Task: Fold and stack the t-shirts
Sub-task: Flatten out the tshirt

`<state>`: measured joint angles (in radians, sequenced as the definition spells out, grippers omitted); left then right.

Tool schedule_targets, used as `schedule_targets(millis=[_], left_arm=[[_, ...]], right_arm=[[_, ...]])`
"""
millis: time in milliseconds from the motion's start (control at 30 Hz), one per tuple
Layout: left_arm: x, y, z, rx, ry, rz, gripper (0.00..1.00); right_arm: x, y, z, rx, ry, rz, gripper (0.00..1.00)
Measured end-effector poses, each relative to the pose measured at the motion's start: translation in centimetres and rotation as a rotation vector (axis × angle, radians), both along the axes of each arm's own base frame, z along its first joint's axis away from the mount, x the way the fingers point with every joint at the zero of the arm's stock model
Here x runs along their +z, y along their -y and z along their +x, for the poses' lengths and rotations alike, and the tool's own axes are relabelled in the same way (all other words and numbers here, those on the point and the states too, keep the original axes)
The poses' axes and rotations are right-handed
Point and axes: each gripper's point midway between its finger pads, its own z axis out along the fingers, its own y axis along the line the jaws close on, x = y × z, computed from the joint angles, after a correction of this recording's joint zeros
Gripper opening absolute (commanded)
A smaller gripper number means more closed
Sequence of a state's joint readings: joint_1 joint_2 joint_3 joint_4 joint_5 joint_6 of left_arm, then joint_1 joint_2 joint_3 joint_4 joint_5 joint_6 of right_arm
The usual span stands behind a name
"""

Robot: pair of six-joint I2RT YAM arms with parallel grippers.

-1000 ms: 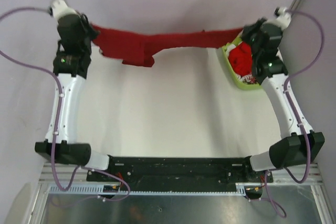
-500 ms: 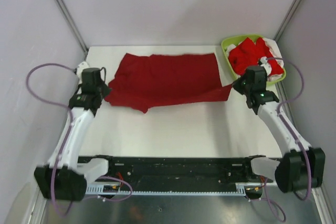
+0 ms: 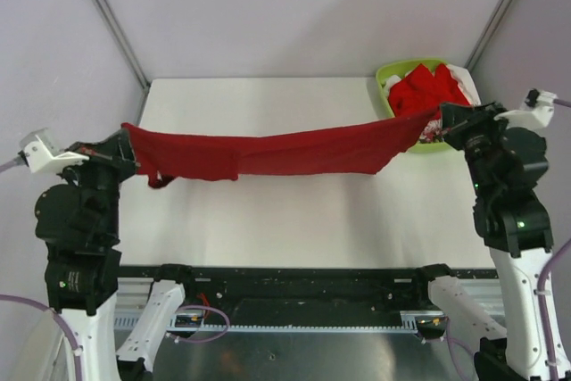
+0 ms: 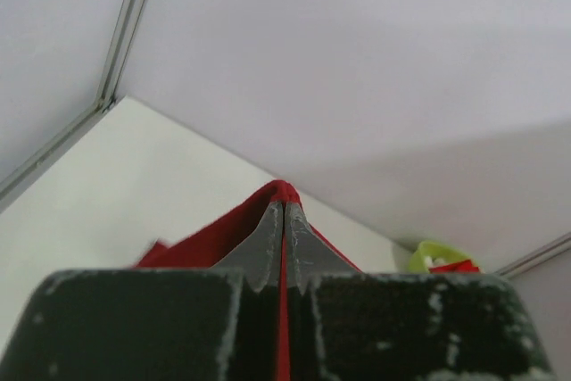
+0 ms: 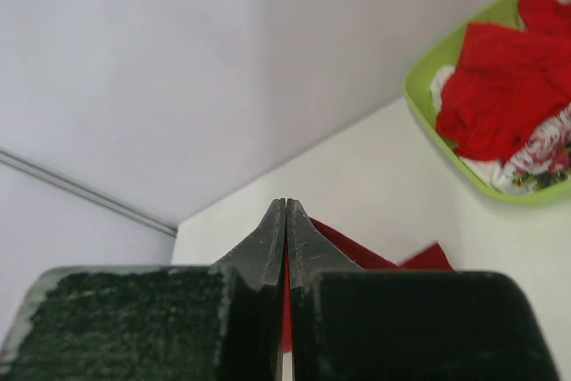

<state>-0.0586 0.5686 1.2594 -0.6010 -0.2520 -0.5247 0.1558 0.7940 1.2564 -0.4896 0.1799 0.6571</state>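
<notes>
The dark red shirt (image 3: 285,153) is up in the air now. Half a second ago it lay flat on the desk (image 3: 268,238), far back. Now it hangs like a rope between the two claws, closer to the arms, and it does not seem to touch the desk.

The left claw (image 3: 128,134) is shut tight on one end. The right claw (image 3: 434,120) is shut tight on the other end. In each wrist view, red cloth peeks out between the closed fingers. One bit of the shirt hangs lower near the left claw. It may be a sleeve.

The other shirts (image 3: 428,91) sit in the green basket (image 3: 390,71) at the far right corner.

I think the arms are pulling the shirt to make it smooth. It is not folded yet. It needs to go back down flat first, so the task looks to be near its start.
</notes>
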Motion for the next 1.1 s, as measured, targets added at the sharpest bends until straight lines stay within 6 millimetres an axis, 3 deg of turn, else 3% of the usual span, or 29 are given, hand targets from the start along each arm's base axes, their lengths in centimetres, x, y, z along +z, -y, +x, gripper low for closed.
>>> schedule_targets(millis=[133, 233, 333, 400, 500, 567, 633, 700, 800, 933, 1000, 1100], left_arm=[[2.3, 0.1, 0.5, -0.004, 0.026, -0.012, 0.00], [2.8, 0.4, 4.3, -0.007, -0.027, -0.015, 0.00], [1.7, 0.9, 10.9, -0.012, -0.129, -0.009, 0.00], [1.1, 1.2, 15.3, -0.017, -0.177, -0.005, 0.00], [0.3, 1.9, 23.7, -0.028, -0.239, 0.005, 0.00], [0.9, 2.5, 28.8, -0.048, -0.231, 0.010, 0.00], [2.4, 3.1, 33.0, -0.070, -0.172, 0.013, 0.00], [3.9, 3.5, 35.5, -0.083, -0.113, 0.015, 0.00], [6.2, 3.6, 35.7, -0.094, -0.039, 0.019, 0.00], [11.1, 2.6, 33.2, -0.082, 0.095, 0.022, 0.00], [13.2, 1.8, 31.1, -0.068, 0.148, 0.025, 0.00], [14.6, 0.9, 27.9, -0.049, 0.184, 0.032, 0.00]], right_arm=[[3.6, 0.5, -0.7, -0.019, 0.074, 0.000, 0.00], [4.0, 0.4, 2.0, -0.035, 0.075, -0.017, 0.00], [2.0, -0.2, 7.3, -0.042, 0.022, -0.041, 0.00], [-0.1, -0.8, 11.9, -0.042, -0.029, -0.060, 0.00], [-4.2, -1.5, 19.2, -0.045, -0.123, -0.086, 0.00], [-5.9, -1.7, 23.6, -0.048, -0.155, -0.097, 0.00], [-6.1, -1.8, 27.1, -0.053, -0.151, -0.107, 0.00], [-4.3, -1.9, 29.2, -0.058, -0.105, -0.110, 0.00], [1.5, -1.8, 29.8, -0.068, 0.026, -0.105, 0.00], [10.3, -1.4, 27.0, -0.090, 0.238, -0.079, 0.00], [12.6, -1.0, 25.0, -0.100, 0.295, -0.068, 0.00], [12.8, -0.5, 22.6, -0.108, 0.311, -0.060, 0.00]])
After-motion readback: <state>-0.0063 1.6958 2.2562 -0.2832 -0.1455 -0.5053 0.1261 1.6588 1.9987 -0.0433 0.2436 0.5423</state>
